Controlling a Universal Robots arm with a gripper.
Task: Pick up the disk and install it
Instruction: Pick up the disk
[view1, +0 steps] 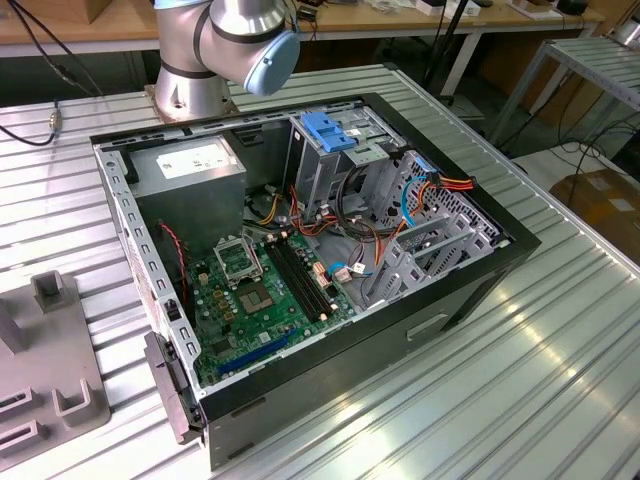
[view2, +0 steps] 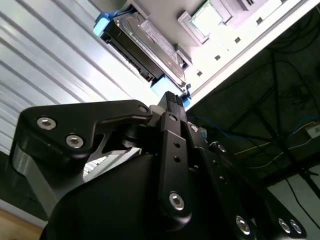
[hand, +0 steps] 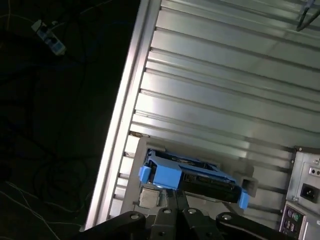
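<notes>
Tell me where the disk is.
In both wrist views the disk rests on a grey holder on the ribbed table, near its edge, just ahead of the gripper.

A ribbed metal desk (view1: 560, 380) carries an open black computer case (view1: 470, 290), lying on its side with the inside facing up. A green motherboard (view1: 265, 300) covers the case floor. A grey power supply (view1: 190, 165) sits in the corner toward the exterior view's left. Beside it a tall metal drive cage (view1: 320, 175) stands upright, topped by a blue latch (view1: 330, 130). Red and orange cables (view1: 455, 183) run along the wall at the exterior view's right. A grey fixture plate (view1: 50, 370) with raised blocks lies on the desk at the exterior view's left, apart from the case. A cardboard box (view1: 605, 205) sits beyond the desk's edge. In the first wrist view the case's rear panel (hand: 306, 192) shows a power socket.
</notes>
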